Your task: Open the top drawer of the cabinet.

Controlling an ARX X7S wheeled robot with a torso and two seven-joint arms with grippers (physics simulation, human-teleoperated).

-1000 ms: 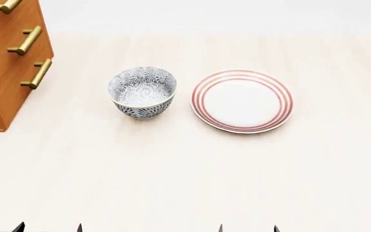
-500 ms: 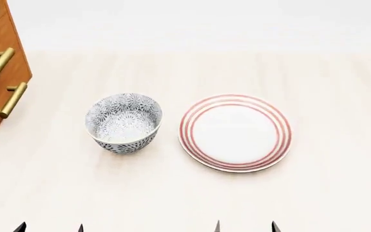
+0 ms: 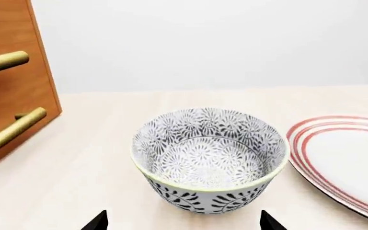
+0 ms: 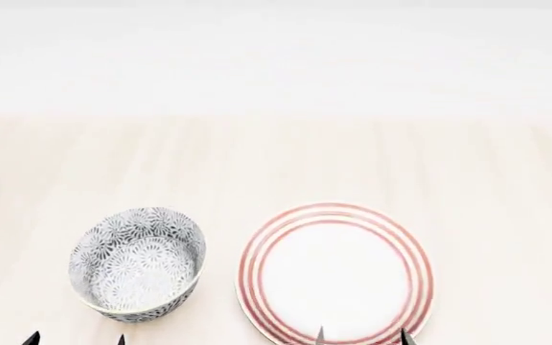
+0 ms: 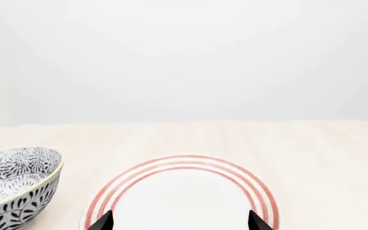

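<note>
Bright, even, shadowless simulator light, sharp throughout, with no glare, blur or distortion

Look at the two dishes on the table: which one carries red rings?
The plate, the flat white dish with red rings round its rim. The bowl beside it is deep and covered in a grey flower pattern.

Very little of the robot shows. The left gripper (image 4: 75,338) appears in the head view as 2 small black pointed fingertips, flat and matte, with sharp triangular outlines. In the left wrist view the same fingertips (image 3: 97,221) are plain black wedges. The right gripper (image 4: 362,336) shows 2 dark grey-to-black pointed tips, slimmer in outline. In the right wrist view its fingertips (image 5: 102,221) are again black triangular points. No cables, screws or markings are visible.
</note>
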